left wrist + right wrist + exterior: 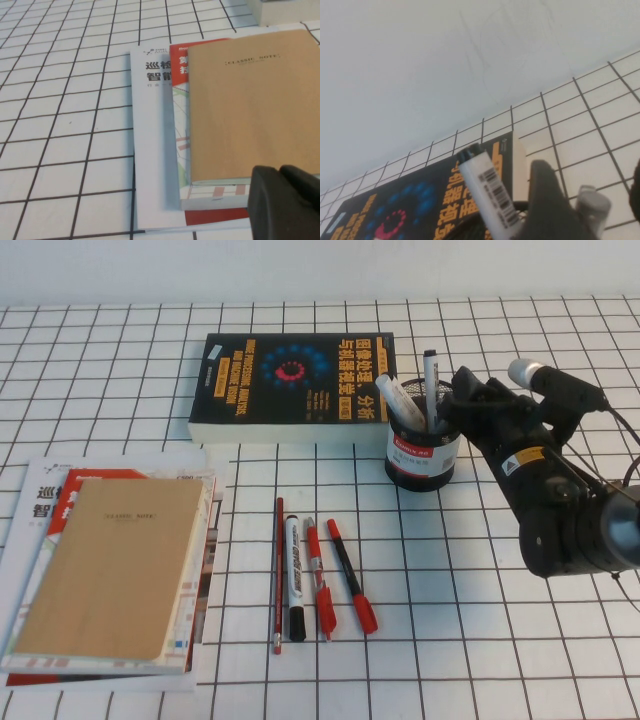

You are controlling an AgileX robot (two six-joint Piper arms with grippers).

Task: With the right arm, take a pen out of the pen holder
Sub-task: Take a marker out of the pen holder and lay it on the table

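A black mesh pen holder point(422, 455) stands right of the middle, just in front of the book's right end. It holds a white barcode marker point(400, 400) point(490, 192) and an upright grey-capped pen point(431, 380) point(592, 205). My right gripper point(455, 400) point(592, 212) reaches the holder's top from the right and is open. The grey-capped pen stands between its fingers point(550, 200) with gaps on both sides. My left gripper point(281, 172) hovers over the near edge of the tan notebook point(250, 105), shut and empty; the high view does not show it.
A dark book point(290, 385) lies behind the holder. A tan notebook on a stack of booklets point(110, 570) sits at the front left. Several pens and markers point(320, 575) lie side by side in front of the book.
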